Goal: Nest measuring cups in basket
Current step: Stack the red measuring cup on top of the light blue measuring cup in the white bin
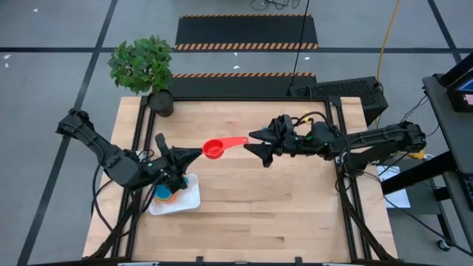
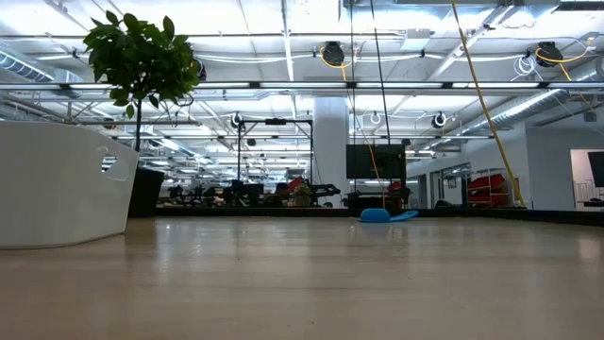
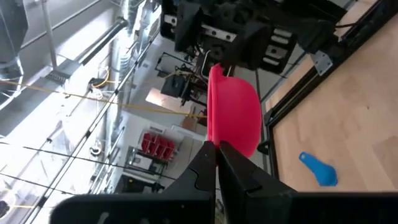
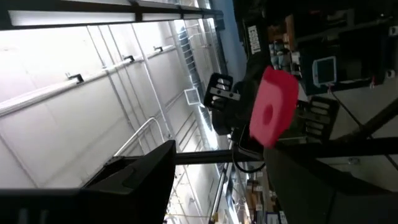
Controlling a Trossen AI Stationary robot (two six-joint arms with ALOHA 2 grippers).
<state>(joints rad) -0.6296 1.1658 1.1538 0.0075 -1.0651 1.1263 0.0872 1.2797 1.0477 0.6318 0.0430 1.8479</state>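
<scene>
1. Nearest the worktop's front edge: basket [image 1: 194, 201], with orange and blue cups [image 1: 164, 193] already inside.
2. Just beyond, above the worktop: left gripper [image 1: 194, 154] pinched narrow on the bowl rim of the red cup [image 1: 213, 150], held in mid-air.
3. Further along: right gripper [image 1: 257, 143] spread wide at the handle tip, not clamped.
4. Risk: thin rim hold could slip, dropping the cup outside the basket; landing tilted on the stack would spoil nesting.
5. Farthest: light blue cup [image 2: 381, 215] lying on the worktop
</scene>
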